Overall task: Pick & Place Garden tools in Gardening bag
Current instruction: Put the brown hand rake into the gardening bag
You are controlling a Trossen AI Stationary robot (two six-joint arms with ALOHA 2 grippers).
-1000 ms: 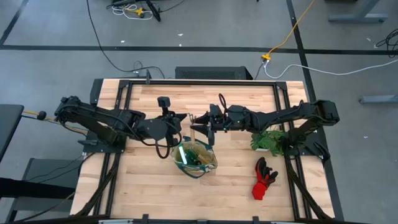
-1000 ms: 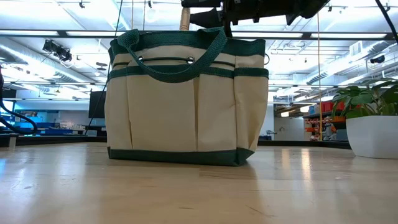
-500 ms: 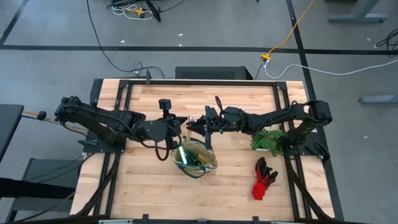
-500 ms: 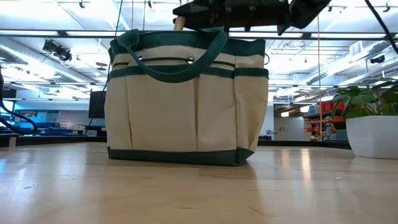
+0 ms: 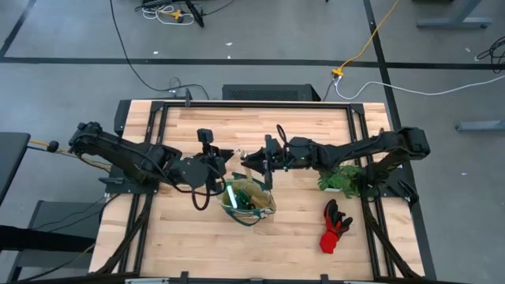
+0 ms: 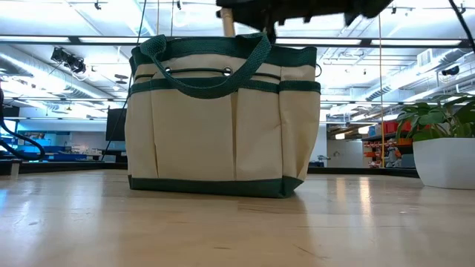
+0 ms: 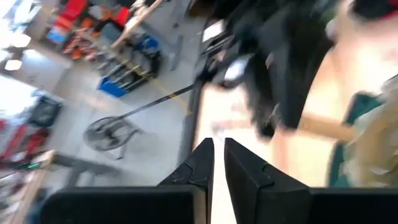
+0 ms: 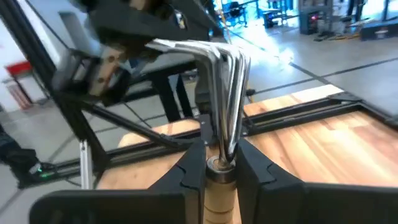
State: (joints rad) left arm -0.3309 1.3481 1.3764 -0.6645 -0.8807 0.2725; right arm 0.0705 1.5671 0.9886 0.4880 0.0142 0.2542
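- A mini rake (image 8: 219, 124) is pinched at its wooden handle between the fingers of the right gripper (image 8: 219, 163), its bent metal tines standing out ahead of the gripper; it is held above the rear edge of the gardening bag (image 5: 247, 200)
- The left gripper (image 7: 217, 163) is seen nearly pressed together, only a thin gap left between its fingers and nothing held; it hangs just beside the bag on its left
- If the rake is let go off-centre, the tines could catch on the green loop handle (image 6: 209, 70) or the rim, and the tool could be left hanging outside or tip onto the table (image 5: 189, 237)
- The two grippers are close together over the bag, so a collision is judged possible if either is moved across
- The red-black gloves (image 5: 334, 225) lie on the table well apart from the bag, not yet packed
- The bag's contents, green among them, are shown only in the high view; the low view gives just its outer pockets (image 6: 193, 126)
- The grip on the rake is shown most clearly by the right wrist view
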